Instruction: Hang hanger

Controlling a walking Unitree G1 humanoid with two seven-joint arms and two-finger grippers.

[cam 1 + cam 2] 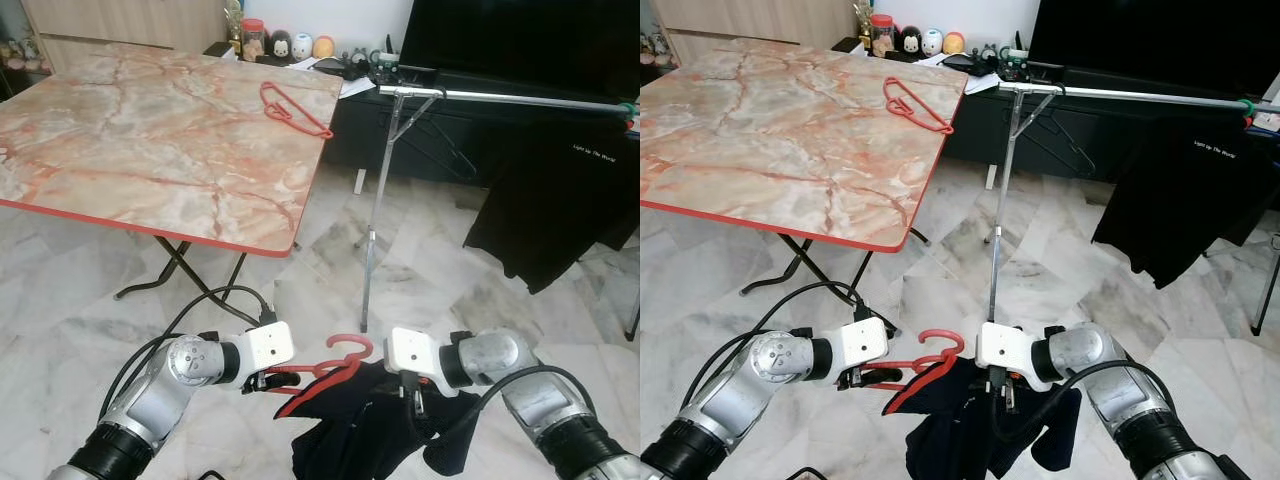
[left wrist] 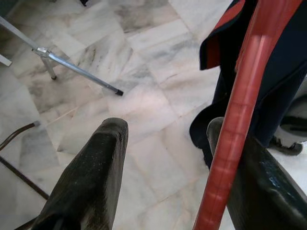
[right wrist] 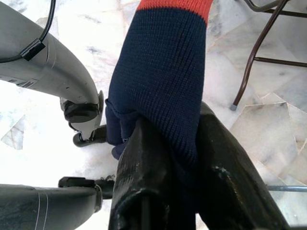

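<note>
Left gripper (image 1: pixel 268 381): black fingers apart, red plastic hanger (image 1: pixel 335 362) lying against one finger, at about table-top height over the marble floor (image 1: pixel 80 330). Right gripper (image 3: pixel 168 158): clamped on navy knit garment with red trim (image 3: pixel 160 72) draped on that hanger. Silver clothes rail (image 1: pixel 500 96) stands ahead.

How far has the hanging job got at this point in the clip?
Done: the navy garment is already on the red hanger. In hand: the left tool has the hanger's arm between its fingers, though I cannot tell how tightly, and the right tool is shut on the garment's knit fabric, both at about table-top height over the floor. Left: lifting the hook onto the rail, beside the black shirt.
</note>
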